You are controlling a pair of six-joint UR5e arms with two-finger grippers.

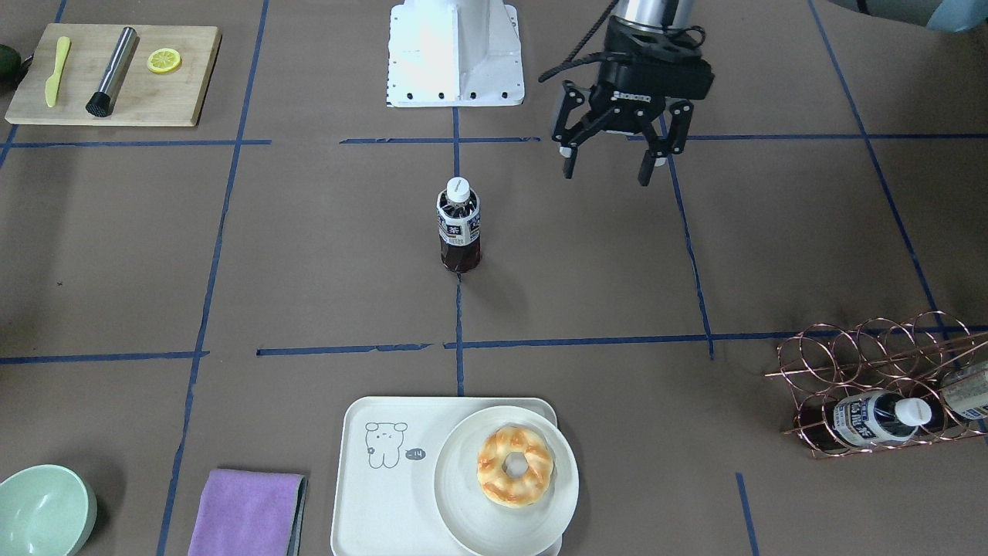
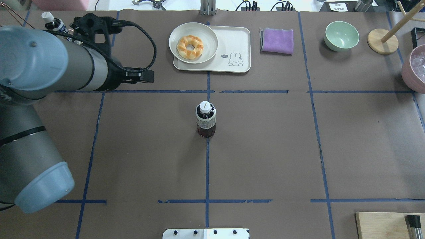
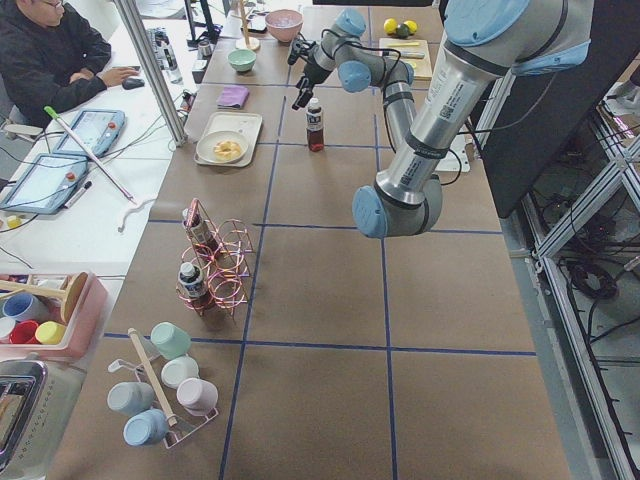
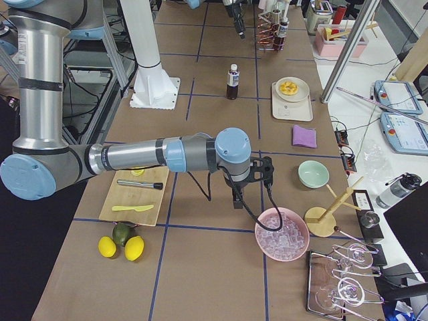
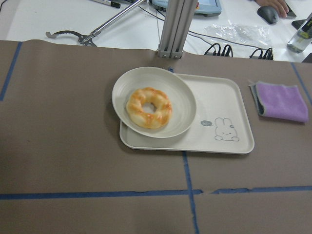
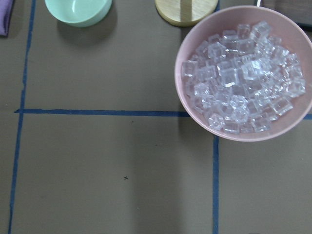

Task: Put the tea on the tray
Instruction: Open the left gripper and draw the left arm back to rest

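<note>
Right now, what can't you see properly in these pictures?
Right claw: only small in the exterior right view; open or shut unclear.
Tea: front view, label print too small to read.
Tray: its corner under the plate is hidden.
Second rack bottle: cut off by the front view's edge.

Silver-grey tubes and pale-blue joint caps make up the left arm (image 2: 40, 66) and right arm (image 4: 134, 157). A black braided cable (image 2: 146, 36) feeds the matte-black left gripper (image 1: 607, 171), and dark screws line the white base (image 1: 455, 69) at six o'clock.
</note>
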